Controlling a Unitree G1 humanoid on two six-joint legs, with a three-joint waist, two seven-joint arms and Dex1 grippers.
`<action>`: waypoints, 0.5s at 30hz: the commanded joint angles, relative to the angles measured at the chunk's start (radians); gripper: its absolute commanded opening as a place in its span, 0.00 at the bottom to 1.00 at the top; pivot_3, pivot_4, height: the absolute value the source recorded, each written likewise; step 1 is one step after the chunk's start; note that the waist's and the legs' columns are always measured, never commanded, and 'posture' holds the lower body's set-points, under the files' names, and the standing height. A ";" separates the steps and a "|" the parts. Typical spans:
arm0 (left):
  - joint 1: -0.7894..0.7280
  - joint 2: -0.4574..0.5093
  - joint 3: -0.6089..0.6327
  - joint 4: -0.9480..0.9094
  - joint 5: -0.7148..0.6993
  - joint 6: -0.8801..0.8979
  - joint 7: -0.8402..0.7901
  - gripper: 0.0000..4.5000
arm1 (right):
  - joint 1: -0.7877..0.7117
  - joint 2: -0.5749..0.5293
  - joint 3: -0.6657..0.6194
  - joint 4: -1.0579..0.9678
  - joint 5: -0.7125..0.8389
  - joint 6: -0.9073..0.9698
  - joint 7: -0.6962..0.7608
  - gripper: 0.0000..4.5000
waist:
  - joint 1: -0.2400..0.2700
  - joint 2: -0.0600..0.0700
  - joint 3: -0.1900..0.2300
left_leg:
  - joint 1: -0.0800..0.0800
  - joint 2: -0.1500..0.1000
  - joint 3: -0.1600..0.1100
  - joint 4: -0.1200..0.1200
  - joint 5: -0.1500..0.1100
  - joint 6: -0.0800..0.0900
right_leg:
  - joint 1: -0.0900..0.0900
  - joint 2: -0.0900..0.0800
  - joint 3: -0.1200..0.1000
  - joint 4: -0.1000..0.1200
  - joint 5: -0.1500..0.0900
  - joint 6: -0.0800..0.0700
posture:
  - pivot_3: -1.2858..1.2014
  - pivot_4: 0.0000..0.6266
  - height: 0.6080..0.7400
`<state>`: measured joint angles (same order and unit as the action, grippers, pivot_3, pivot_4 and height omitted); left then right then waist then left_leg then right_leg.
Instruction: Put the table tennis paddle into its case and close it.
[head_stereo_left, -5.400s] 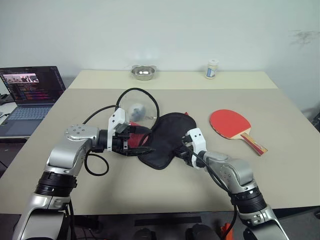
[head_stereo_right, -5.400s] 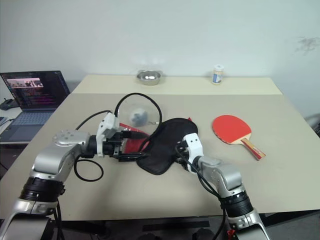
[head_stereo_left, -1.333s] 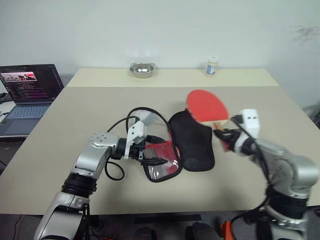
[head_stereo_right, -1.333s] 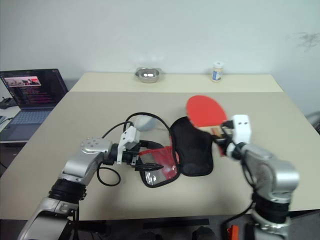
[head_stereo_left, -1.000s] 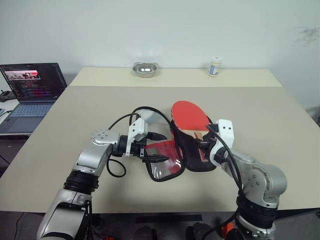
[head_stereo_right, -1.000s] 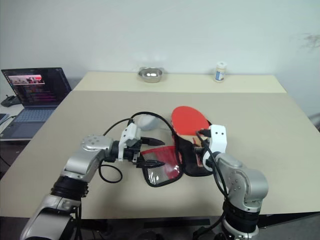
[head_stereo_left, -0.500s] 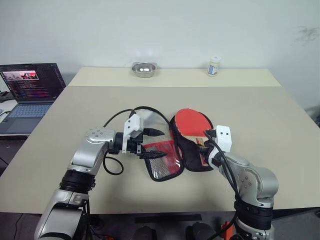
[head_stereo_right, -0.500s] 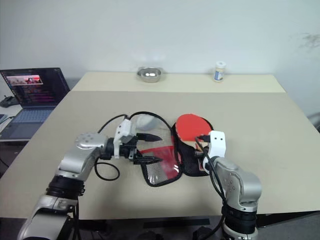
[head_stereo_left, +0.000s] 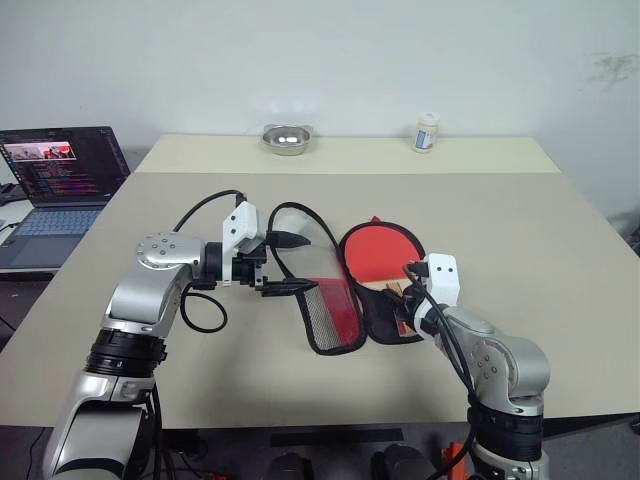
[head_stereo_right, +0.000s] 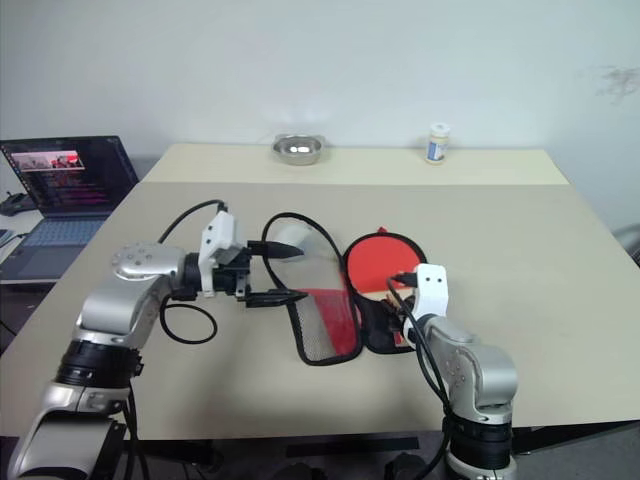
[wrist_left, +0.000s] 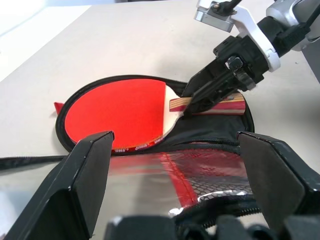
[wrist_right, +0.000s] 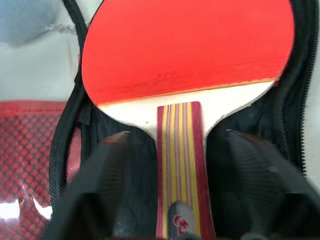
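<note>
The table tennis paddle (head_stereo_left: 375, 253) lies red face up inside the black half of the open case (head_stereo_left: 382, 324), with its striped wooden handle (wrist_right: 177, 150) pointing toward me. My right gripper (head_stereo_left: 401, 298) is open, one finger on each side of the handle and not touching it. The case's clear flap (head_stereo_left: 333, 315), with its red mesh, is tilted up off the table on the left. My left gripper (head_stereo_left: 312, 263) hovers at the flap's raised edge. Its fingers (wrist_left: 90, 175) are wide open, and the flap runs between them near the palm.
An open laptop (head_stereo_left: 60, 170) sits at the far left. A steel bowl (head_stereo_left: 287, 140) and a small white bottle (head_stereo_left: 427, 132) stand on the back table near the wall. The beige table (head_stereo_left: 560, 260) has bare surface to the right of the case.
The paddle came down into the black half of the case, and the right gripper opened off the handle. The left gripper rose and moved left, tilting the clear flap up.
</note>
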<state>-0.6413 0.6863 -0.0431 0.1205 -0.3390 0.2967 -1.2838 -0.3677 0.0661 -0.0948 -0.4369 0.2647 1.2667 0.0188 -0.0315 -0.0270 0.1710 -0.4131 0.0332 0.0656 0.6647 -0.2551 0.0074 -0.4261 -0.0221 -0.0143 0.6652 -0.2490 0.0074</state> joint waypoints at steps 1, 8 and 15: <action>-0.010 0.021 0.040 -0.044 -0.025 0.015 0.020 0.96 | 0.000 -0.011 0.026 -0.031 0.009 -0.026 0.014 0.99 | 0.000 0.000 0.000 | 0.000 0.000 0.000 0.000 0.000 0.000 | 0.000 0.000 0.000 0.000 0.000 0.000 | 0.52 0.24 1.00; -0.002 0.075 0.111 -0.010 -0.051 0.097 0.073 0.96 | -0.001 -0.188 0.051 -0.201 0.108 0.015 0.169 0.99 | 0.000 0.000 0.000 | 0.000 0.000 0.000 0.000 0.000 0.000 | 0.000 0.000 0.000 0.000 0.000 0.000 | 0.52 0.24 1.00; 0.046 0.139 0.179 0.144 -0.008 0.077 0.136 0.96 | 0.025 -0.333 0.005 -0.275 0.191 -0.011 0.287 0.99 | -0.001 -0.001 0.000 | 0.001 0.000 0.000 0.000 0.000 0.000 | 0.000 0.000 0.000 0.000 0.000 0.000 | 0.52 0.24 1.00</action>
<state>-0.6012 0.8063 0.1096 0.2485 -0.3596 0.4007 -1.1588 -0.3494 -0.2558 -0.0864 -0.6756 0.4261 1.2861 0.2746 -0.0328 -0.0276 0.1707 -0.4120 0.0338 0.0654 0.6646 -0.2551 0.0074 -0.4258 -0.0221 -0.0149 0.6653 -0.2491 0.0076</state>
